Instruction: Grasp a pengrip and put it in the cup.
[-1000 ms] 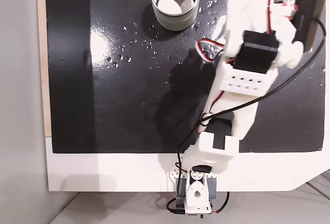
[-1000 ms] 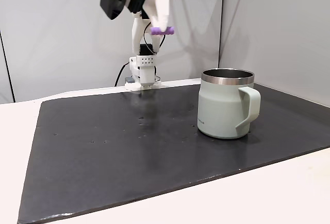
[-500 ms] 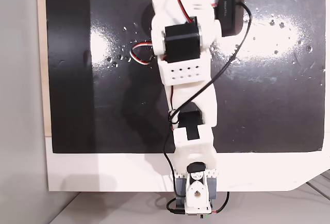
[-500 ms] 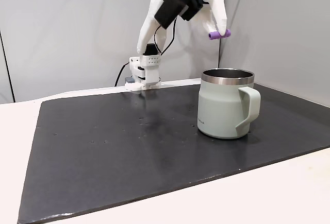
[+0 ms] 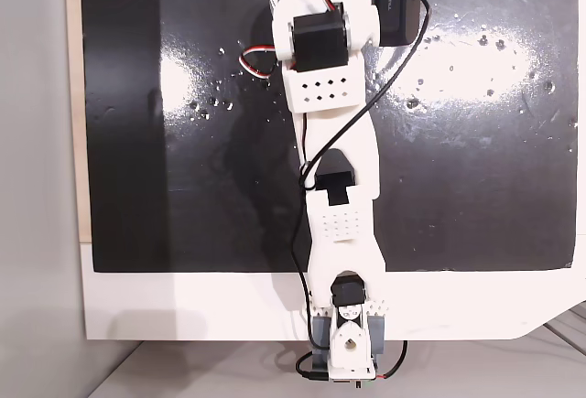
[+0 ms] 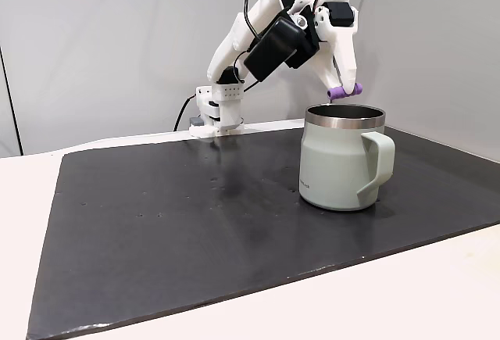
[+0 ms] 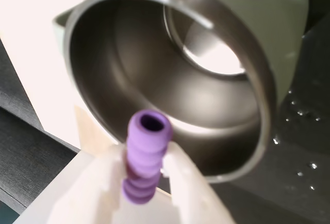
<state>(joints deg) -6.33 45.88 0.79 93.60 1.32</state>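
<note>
My gripper point(image 6: 342, 88) is shut on the pengrip point(image 6: 344, 90), a small ribbed light-purple tube, and holds it just above the rim of the cup point(image 6: 336, 160). This pale metal cup has a handle and stands on the right of the black mat point(image 6: 172, 223). In the wrist view the pengrip point(image 7: 146, 157) sticks out from between the two white fingers point(image 7: 103, 183) and points at the cup's shiny inner wall point(image 7: 118, 64) below. From above, the arm point(image 5: 330, 96) stretches up the mat and covers the cup.
The black mat point(image 5: 183, 188) lies on a white table, with small shiny specks point(image 5: 211, 105) scattered on it. The arm's base point(image 5: 343, 343) is clamped at the table's bottom edge in the view from above. Grey walls stand behind the table.
The arm swung from the right side of the mat over to the cup, carrying the pengrip. It then lowered the pengrip to just above the cup's rim.
</note>
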